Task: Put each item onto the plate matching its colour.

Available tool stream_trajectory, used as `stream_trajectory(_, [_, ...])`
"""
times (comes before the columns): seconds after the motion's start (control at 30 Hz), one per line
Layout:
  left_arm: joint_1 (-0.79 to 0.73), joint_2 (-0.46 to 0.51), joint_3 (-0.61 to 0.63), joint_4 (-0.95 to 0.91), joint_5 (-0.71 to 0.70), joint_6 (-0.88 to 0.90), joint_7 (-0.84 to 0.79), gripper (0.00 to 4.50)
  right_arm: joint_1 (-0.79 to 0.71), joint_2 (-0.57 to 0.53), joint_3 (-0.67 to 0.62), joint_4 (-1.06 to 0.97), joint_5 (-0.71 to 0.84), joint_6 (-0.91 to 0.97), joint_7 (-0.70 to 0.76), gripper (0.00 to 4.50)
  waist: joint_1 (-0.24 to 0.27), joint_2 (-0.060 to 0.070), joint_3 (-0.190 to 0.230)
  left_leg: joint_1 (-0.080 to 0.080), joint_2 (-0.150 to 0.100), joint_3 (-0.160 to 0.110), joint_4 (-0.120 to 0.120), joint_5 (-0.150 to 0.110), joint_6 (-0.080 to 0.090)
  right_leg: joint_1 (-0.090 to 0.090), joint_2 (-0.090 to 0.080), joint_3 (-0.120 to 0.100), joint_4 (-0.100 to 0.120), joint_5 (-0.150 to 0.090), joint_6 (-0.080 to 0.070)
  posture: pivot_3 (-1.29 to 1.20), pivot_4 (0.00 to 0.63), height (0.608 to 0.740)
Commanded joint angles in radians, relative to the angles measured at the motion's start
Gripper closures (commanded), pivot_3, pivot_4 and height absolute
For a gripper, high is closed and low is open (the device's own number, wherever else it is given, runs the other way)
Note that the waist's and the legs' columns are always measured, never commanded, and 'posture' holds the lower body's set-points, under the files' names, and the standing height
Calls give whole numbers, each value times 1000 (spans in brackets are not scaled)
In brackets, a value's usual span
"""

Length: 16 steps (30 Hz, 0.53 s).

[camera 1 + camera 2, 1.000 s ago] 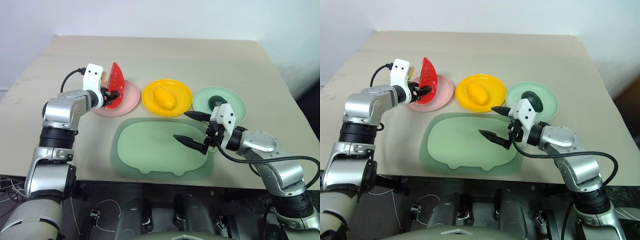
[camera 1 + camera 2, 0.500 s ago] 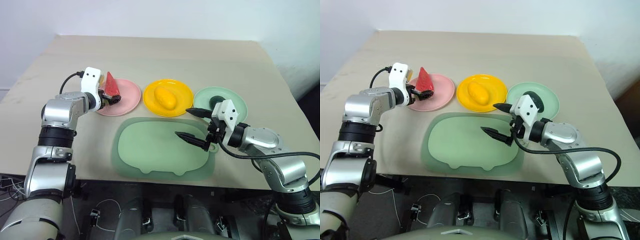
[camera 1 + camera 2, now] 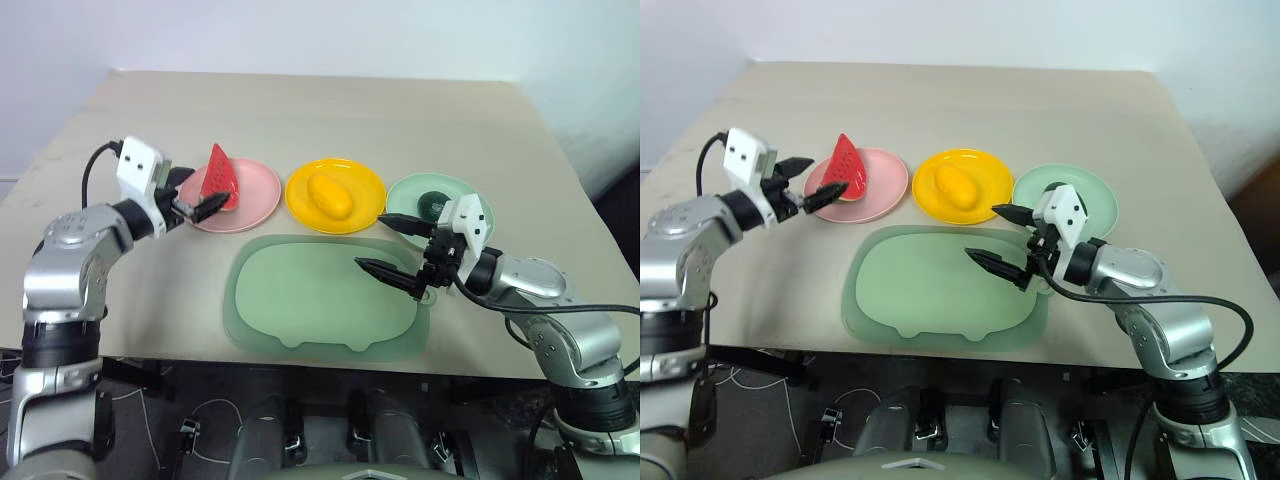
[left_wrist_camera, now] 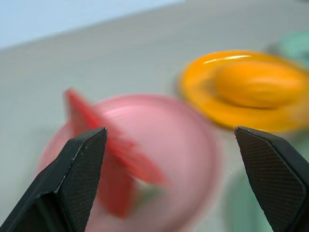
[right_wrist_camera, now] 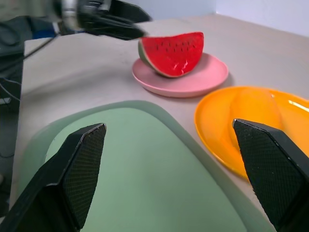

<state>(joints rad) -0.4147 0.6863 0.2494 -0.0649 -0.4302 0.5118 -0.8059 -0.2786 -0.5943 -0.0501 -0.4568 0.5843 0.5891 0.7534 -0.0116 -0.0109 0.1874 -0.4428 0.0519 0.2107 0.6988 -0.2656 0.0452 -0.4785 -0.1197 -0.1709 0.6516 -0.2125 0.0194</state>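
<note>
The red watermelon wedge [image 3: 218, 172] rests on the pink plate [image 3: 255, 203], free of any grip. My left gripper [image 3: 206, 187] is open just to the left of the wedge, its fingers pointing at it with nothing between them. The yellow mango [image 3: 328, 196] lies on the yellow plate [image 3: 366, 181]. On the pale green plate [image 3: 408, 190] sits the dark avocado [image 3: 432, 201]. My right gripper [image 3: 372, 241] hangs open and empty over the right part of the large green mat [image 3: 300, 300]. In the right wrist view the wedge [image 5: 171, 53] stands on its plate.
The large green mat lies near the table's front edge, in front of the three plates. Bare tan table top [image 3: 330, 110] stretches behind the plates and to both sides. The table's right edge drops off beside the right arm.
My left gripper opened and let go of the watermelon wedge, which now rests on the pink plate. The left hand then drew back to the left. The right gripper stayed put.
</note>
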Motion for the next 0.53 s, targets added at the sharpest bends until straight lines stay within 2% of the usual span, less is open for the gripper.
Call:
stream_trajectory(0.03, [83, 23, 87, -105, -83, -45, -72, 63, 3, 1, -43, -14, 30, -19, 5, 0, 0, 0, 0, 0, 0, 0, 0, 0, 0, 0, 0, 0, 0, 0, 0, 0, 150, 696])
stream_trajectory(0.13, [166, 10, 127, -153, -139, -59, -107, 63, 10, -5, -48, 0, 24, -42, 22, 0, 1, 0, 0, 0, 0, 0, 0, 0, 0, 1, 0, 0, -1, -1, -1, 0, 150, 696])
stream_trajectory(0.3, [297, -1, 101, -191, -111, -188, -181, 63, 22, -15, -53, 8, 27, -49, 45, 0, 0, 0, 0, 0, 0, 0, 0, -1, 1, 1, 0, 0, -2, -1, -2, 0, 150, 696])
stream_trajectory(0.53, [363, -38, 78, -187, -89, -290, -179, 63, 20, -13, -55, 29, 10, -53, 37, 0, 1, 0, 0, 0, 0, 0, 0, -1, 1, 1, -1, 0, -3, -2, -4, 0, 150, 696])
